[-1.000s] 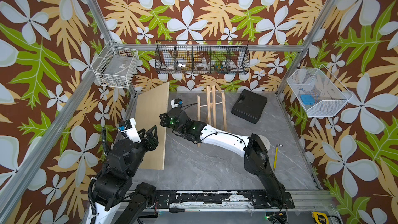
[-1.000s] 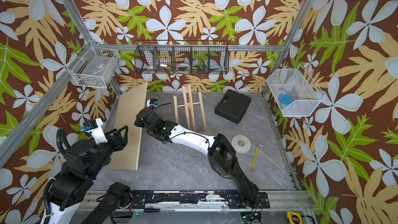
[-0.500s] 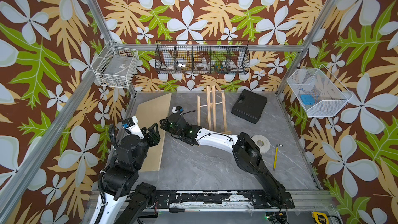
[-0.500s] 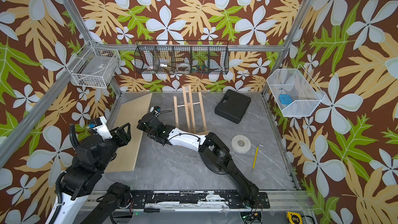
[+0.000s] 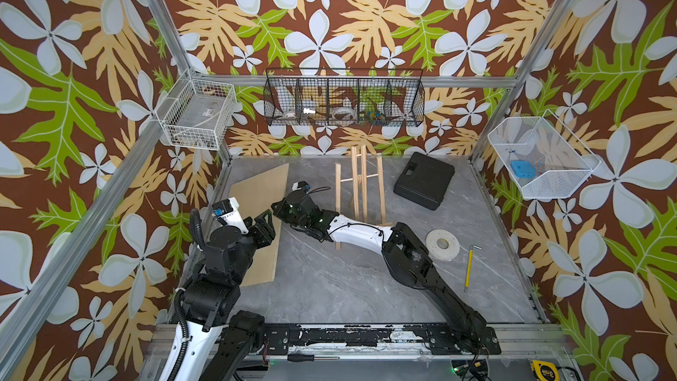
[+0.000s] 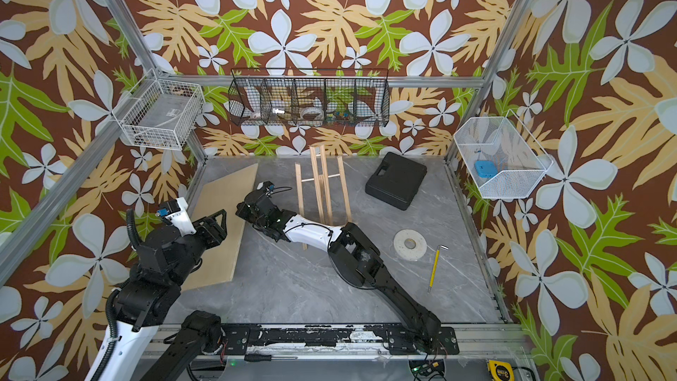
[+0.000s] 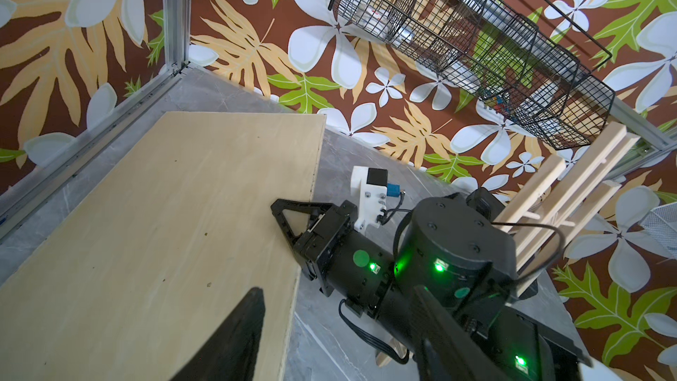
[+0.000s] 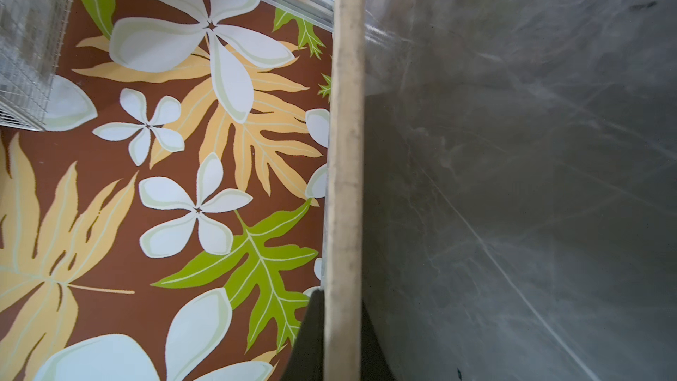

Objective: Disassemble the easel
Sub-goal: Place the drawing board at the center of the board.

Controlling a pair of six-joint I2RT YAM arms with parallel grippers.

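Step in hand, as I judge it: setting aside the plywood board (image 5: 256, 192); dismantling proper has not begun. The right gripper (image 7: 289, 219) is clamped on the board's long edge, and the right wrist view shows that edge (image 8: 344, 141) running between its dark fingers (image 8: 311, 328). The board is held at a tilt over the table (image 5: 329, 287) along the left wall. The left gripper (image 5: 263, 225) hangs over the board's near part, jaws apart and nothing between them. The easel (image 5: 361, 185) stands assembled at the back of the table, with legs, centre slats and crossbars all joined. It is just behind the right forearm, which crosses in front of its feet, and the right gripper points away from it toward the board. It stands well apart from the left gripper. Next move, in my estimate: lower and release the board and draw the right arm back without sweeping the easel's feet. Then steady one leg with one gripper and pull a crossbar with the other.
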